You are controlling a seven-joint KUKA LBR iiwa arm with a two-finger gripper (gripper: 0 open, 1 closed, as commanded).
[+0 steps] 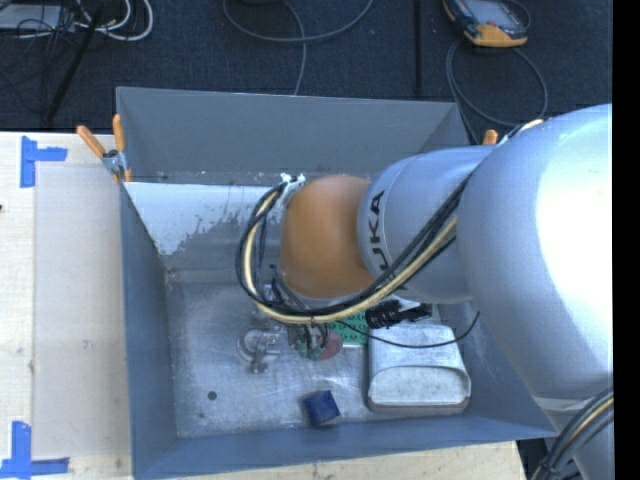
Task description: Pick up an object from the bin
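Tool point(262, 348) sits low over the floor of the bin point(190, 298), left of centre, below the orange cover point(318, 233). Cannot tell whether it is open or closed; wrist and cables point(248, 258) hide most of it. Nothing seen in its grip.

Nearest things: a small red-brown round piece point(322, 346) just right of the tool, and a green flat piece point(350, 334) touching or overlapping it, partly under the wrist. Cannot tell which lies on top. A blue block point(320, 407) lies apart, near the front wall. A pale grey box point(417, 380) fills the right front corner.

Likely target: the round piece, being closest, though this is a guess.

Doing the step well:
- Centre the tool on one thing alone. The round and green pieces crowd each other, so a grip there may catch both or nudge one away.
- The blue block is the cleaner pick, I judge: free on all sides, with a compact shape.
- Come down straight and lift straight.

Edges and room:
- Bare floor to the left and front-left of the tool, so there is good room to shift that way.
- Right side tight: the box is near, with the arm's bulk above it.
- The back wall slopes down to the floor behind the tool.
- The front wall is close to the blue block, so approach it from the back rather than the front.
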